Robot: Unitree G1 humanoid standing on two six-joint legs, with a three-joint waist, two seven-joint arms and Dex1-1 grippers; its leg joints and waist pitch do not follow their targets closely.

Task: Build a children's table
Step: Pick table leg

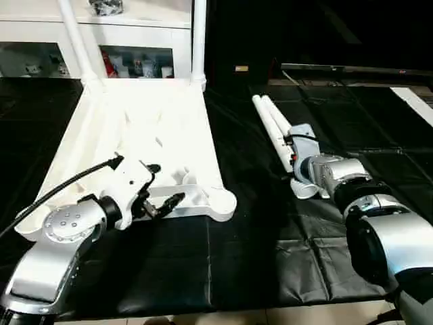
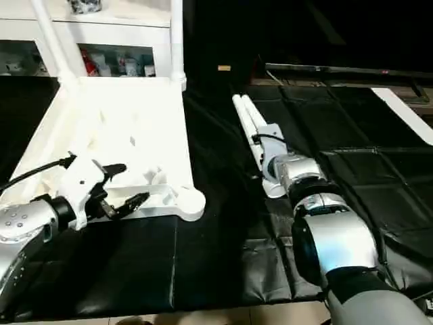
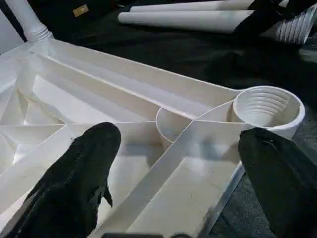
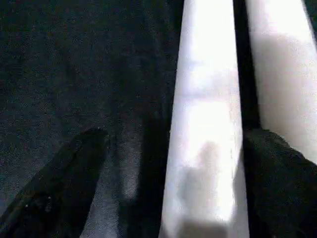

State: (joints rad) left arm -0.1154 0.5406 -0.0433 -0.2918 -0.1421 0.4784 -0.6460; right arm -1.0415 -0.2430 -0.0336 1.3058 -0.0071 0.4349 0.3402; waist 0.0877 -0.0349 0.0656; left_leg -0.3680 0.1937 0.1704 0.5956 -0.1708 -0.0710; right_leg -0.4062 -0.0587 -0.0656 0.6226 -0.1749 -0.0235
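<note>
The white tabletop [image 1: 155, 128] lies upside down on the black cloth, ribs facing up. Two white legs [image 1: 199, 40] stand upright in its far corner sockets. My left gripper [image 1: 168, 184] is open at the tabletop's near edge, its fingers [image 3: 74, 183] straddling a rib just left of the empty near-right corner socket [image 3: 267, 106]. Two loose legs [image 1: 274, 125] lie side by side on the cloth to the right. My right gripper [image 4: 173, 183] hovers open over their near ends, with one leg [image 4: 205, 99] between its fingers and not clamped.
A white cabinet [image 1: 135, 27] with glass doors stands behind the tabletop. The black cloth [image 1: 223, 264] ends near the bottom, where pale floor shows. A white strip [image 1: 413, 101] lies at the far right, and a dark low bar [image 1: 352, 68] runs along the back.
</note>
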